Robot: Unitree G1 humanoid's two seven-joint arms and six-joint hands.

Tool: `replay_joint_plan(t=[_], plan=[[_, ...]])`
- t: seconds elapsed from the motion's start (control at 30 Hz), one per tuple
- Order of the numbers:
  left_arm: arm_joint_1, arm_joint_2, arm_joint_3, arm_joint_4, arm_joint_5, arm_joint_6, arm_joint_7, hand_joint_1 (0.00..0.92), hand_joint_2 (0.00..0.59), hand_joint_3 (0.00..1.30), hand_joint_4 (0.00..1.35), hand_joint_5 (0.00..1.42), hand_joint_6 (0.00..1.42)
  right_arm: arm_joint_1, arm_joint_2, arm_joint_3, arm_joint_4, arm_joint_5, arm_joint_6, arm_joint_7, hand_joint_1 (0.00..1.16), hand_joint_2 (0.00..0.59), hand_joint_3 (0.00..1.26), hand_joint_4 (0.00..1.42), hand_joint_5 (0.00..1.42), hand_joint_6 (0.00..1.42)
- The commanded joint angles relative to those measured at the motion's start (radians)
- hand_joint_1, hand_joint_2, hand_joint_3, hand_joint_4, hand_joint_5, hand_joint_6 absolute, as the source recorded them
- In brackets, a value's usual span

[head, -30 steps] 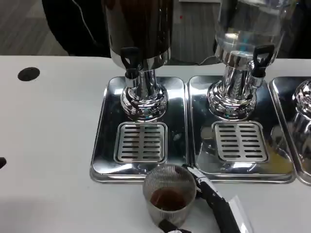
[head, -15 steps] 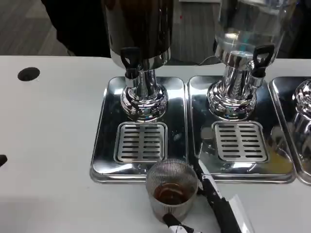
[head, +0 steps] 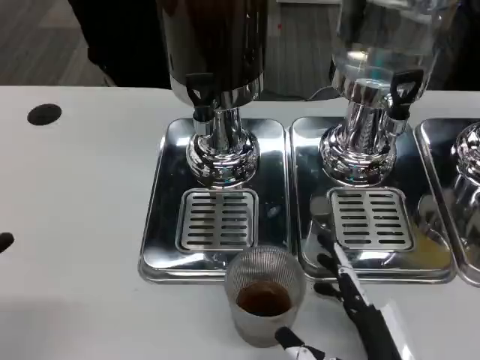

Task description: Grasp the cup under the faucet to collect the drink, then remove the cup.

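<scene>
The right hand (head: 341, 315) sat at the bottom edge of the head view, just right of the cup (head: 265, 295). Its black and white fingers (head: 339, 268) stretched up and away from the cup's right side, their tips lying over the front lip of the middle tray (head: 311, 150), with a visible gap between them and the glass. A thumb tip (head: 294, 343) in black and white lay at the cup's lower front; whether it touched the wall could not be told at that angle. With the fingers spread and nothing between them, the hand looked open and free of the cup. The cup, a ribbed clear glass, stood upright on the white table (head: 75, 187) just in front of the left tray (head: 161, 195), with a shallow pool of dark drink in its bottom. It was well clear of the faucet (head: 201, 94), whose black lever hung over that tray's slotted drip grate (head: 217, 219). Above the faucet rose the dark dispenser (head: 214, 45) on its chrome base. To the right stood a clear dispenser (head: 382, 37) with its own black tap (head: 401, 90). At the table's far left, a dark round hole (head: 44, 114) marked the surface, and a small dark shape (head: 4, 241) sat at the left edge.
</scene>
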State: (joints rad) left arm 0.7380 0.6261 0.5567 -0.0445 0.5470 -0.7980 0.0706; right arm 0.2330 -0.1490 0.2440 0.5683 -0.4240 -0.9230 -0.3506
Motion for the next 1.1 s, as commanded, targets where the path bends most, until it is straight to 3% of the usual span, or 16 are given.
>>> replay_joint_plan(t=[0.03, 0.23, 0.43, 0.63, 0.83, 1.1], plan=[[-0.006, 0.003, -0.016, 0.009, -0.001, 0.007, -0.011, 0.0, 0.019, 0.0, 0.0, 0.0, 0.0, 0.042, -0.018, -0.017, -0.049, 0.023, -0.011, 0.026, 0.84, 0.215, 0.03, 0.0, 0.06, 0.24], [-0.01, 0.004, -0.022, 0.011, -0.004, 0.009, -0.008, 0.0, 0.019, 0.0, 0.0, 0.0, 0.0, 0.082, -0.033, -0.045, -0.083, 0.042, -0.012, 0.048, 0.84, 0.214, 0.04, 0.0, 0.06, 0.24], [-0.028, 0.008, -0.024, 0.031, -0.013, 0.009, -0.004, 0.0, 0.021, 0.0, 0.0, 0.0, 0.0, 0.08, -0.078, -0.126, -0.095, 0.085, 0.005, 0.069, 0.82, 0.229, 0.08, 0.03, 0.05, 0.21], [-0.044, 0.008, -0.017, 0.061, -0.02, 0.002, 0.007, 0.0, 0.021, 0.0, 0.0, 0.0, 0.0, 0.047, -0.13, -0.197, -0.139, 0.072, 0.079, 0.081, 0.82, 0.251, 0.1, 0.07, 0.07, 0.2], [-0.048, -0.003, -0.015, 0.087, -0.032, -0.014, 0.026, 0.0, 0.021, 0.0, 0.0, 0.0, 0.0, 0.023, -0.19, -0.254, -0.208, 0.001, 0.197, 0.067, 0.78, 0.297, 0.19, 0.14, 0.12, 0.19], [-0.063, -0.012, -0.019, 0.159, -0.033, -0.024, 0.07, 0.0, 0.019, 0.0, 0.0, 0.0, 0.0, 0.057, -0.247, -0.291, -0.376, -0.251, 0.376, -0.053, 0.68, 0.411, 0.33, 0.26, 0.19, 0.19]])
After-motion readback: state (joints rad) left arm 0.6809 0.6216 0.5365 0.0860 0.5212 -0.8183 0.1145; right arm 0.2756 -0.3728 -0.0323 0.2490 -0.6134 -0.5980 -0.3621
